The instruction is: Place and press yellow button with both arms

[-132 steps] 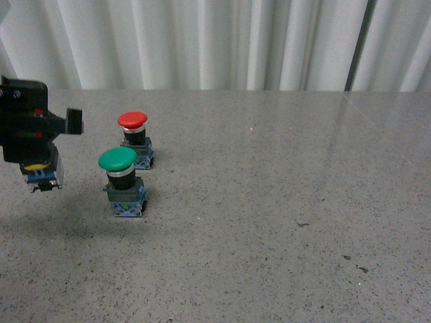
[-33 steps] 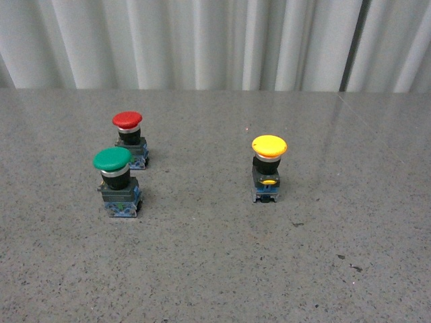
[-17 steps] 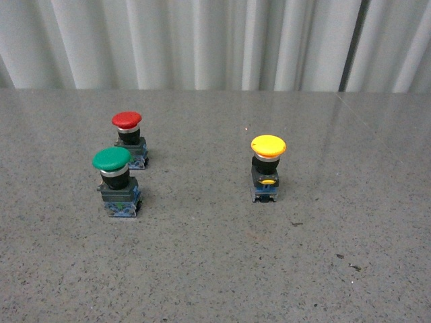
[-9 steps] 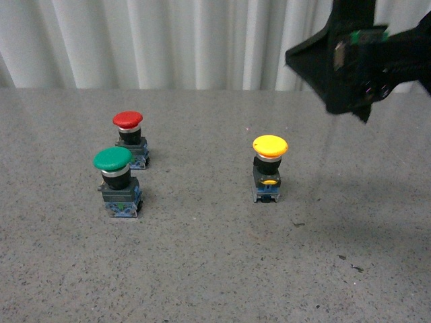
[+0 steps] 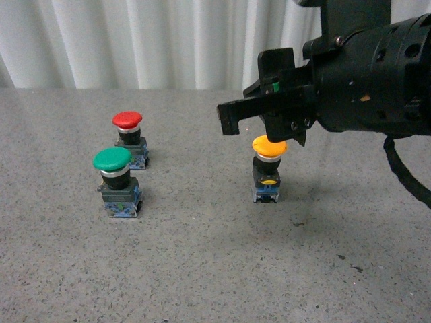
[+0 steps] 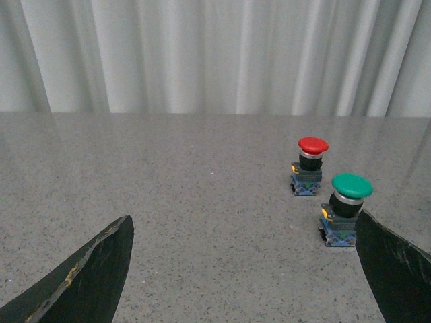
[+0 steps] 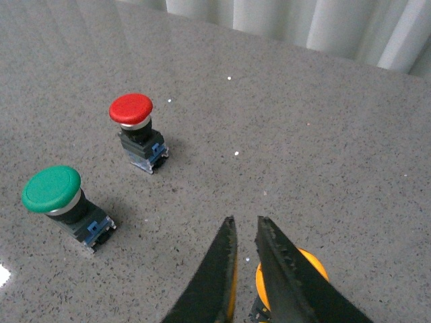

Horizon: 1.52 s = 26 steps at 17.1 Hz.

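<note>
In the front view the yellow button (image 5: 268, 147) stands upright on the grey speckled worktop (image 5: 202, 269), right of centre and well apart from the green button (image 5: 113, 159) and the red button (image 5: 128, 121) on the left. It has a round yellow mushroom cap, a black body with a yellow dot and a bluish base; any print on it is too small to read. The bulky black right arm (image 5: 367, 81) reaches in from the right, and the right end effector (image 5: 232, 116) hangs just above the cap; whether it touches cannot be told. Half a second ago this arm was higher and farther right, up by the curtain (image 5: 135, 40), while the yellow button has kept its spot. In the left wrist view the left end effector (image 6: 242, 222) is released, its fingers (image 6: 87, 276) spread wide over bare worktop, the red and green buttons standing near one finger. In the right wrist view the right end effector's fingers (image 7: 219, 269) are clenched to a thin gap, grasping nothing, directly over the yellow cap.
</note>
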Tool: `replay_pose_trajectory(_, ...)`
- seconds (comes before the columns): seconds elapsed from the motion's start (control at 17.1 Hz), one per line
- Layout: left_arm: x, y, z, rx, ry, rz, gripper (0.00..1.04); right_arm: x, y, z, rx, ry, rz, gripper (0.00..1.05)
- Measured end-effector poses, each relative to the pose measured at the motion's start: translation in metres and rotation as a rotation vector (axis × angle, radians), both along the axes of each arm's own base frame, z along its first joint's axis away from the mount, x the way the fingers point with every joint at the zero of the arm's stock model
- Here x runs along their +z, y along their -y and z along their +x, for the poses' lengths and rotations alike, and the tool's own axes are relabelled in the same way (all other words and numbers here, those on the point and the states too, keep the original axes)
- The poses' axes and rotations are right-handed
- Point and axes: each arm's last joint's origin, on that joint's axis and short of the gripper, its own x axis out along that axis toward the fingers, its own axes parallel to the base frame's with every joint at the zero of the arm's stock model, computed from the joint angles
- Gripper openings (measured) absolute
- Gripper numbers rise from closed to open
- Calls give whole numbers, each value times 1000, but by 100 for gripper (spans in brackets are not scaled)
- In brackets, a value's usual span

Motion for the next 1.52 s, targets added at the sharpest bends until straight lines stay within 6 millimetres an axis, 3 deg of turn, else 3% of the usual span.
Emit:
replay_pose_trajectory(0.12, 0, 0, 0, 0, 0, 0, 98, -10, -1, 5, -14, -19, -20, 2)
replay_pose_trajectory(0.76, 0, 0, 0, 0, 0, 0, 98, -32, 4, 15, -39, -68, -56, 2)
replay_pose_trajectory(1.52, 0, 0, 0, 0, 0, 0, 98, -43, 2, 15, -45, -110, -102, 2)
